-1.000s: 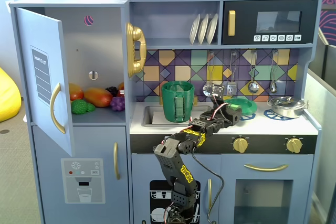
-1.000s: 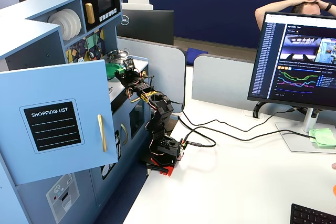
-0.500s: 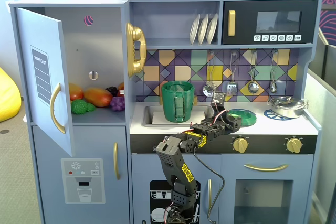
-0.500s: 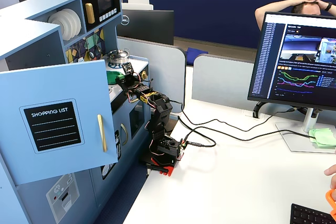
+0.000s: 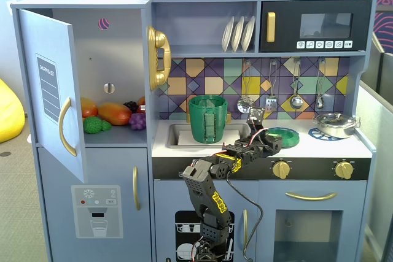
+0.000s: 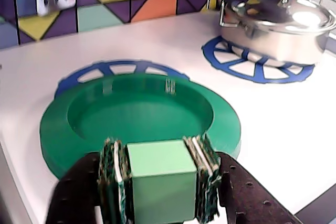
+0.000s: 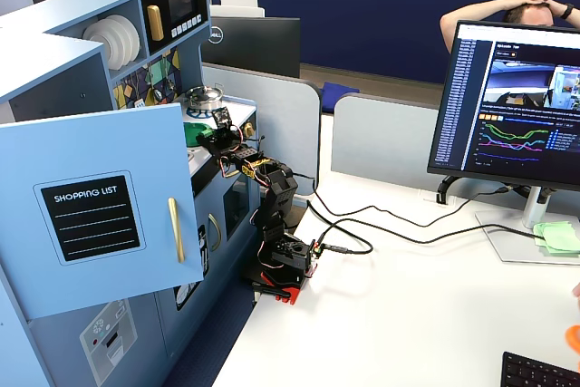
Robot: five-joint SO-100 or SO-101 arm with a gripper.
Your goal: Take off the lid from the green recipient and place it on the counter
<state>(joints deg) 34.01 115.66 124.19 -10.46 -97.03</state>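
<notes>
The lid (image 6: 142, 108) is a flat green disc lying over the left blue burner ring (image 6: 121, 69) on the white counter (image 6: 273, 124); I cannot tell if it touches. My gripper (image 6: 161, 156) is shut on its light-green blocky knob (image 6: 160, 179), one pad on each side. In a fixed view the lid (image 5: 285, 137) is level with the counter (image 5: 178, 147), right of the gripper (image 5: 265, 134). The green recipient (image 5: 207, 119) stands uncovered in the sink, left of the arm. In another fixed view the gripper (image 7: 215, 130) is over the counter; the lid barely shows.
A silver metal pan (image 6: 275, 22) with its own lid sits on the right burner ring, also in a fixed view (image 5: 334, 125). Utensils hang on the tiled back wall (image 5: 270, 93). The fridge door (image 5: 52, 90) stands open at the left, toy fruit inside.
</notes>
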